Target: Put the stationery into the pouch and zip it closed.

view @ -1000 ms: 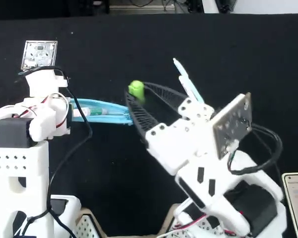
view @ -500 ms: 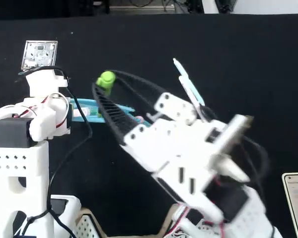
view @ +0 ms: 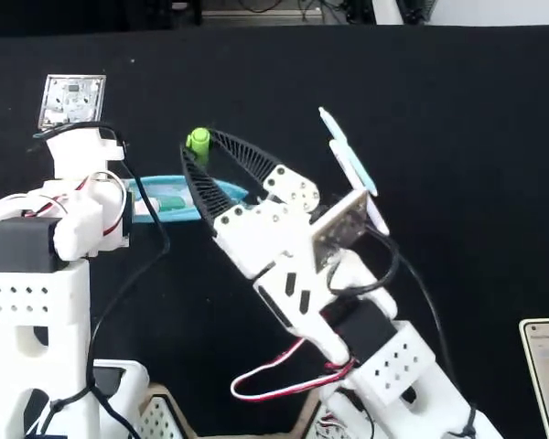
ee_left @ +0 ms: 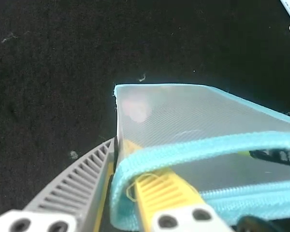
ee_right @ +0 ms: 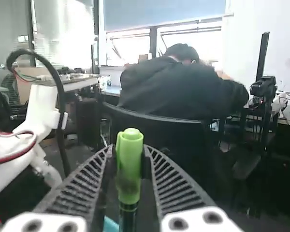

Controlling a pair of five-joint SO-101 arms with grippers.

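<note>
On the black table (view: pixel 457 110), two arms stand at the near edge.

Left pincer (ee_left: pixel 120 147): clamped narrow on the end seam of the pale blue mesh pouch (view: pixel 178 197). The pouch runs out flat from its tips toward the right pincer (view: pixel 201 148).

Right pincer: closed on a green marker (view: pixel 198 139), which stands upright between the ribbed fingers (ee_right: pixel 87 181). The marker's top pokes above the tips. In the high view the marker and fingertips show just behind the pouch's back long edge; whether they touch it cannot be judged.

A light blue pen (view: pixel 346 151) lies on the table near the right pincer, on the side away from the left pincer.
</note>
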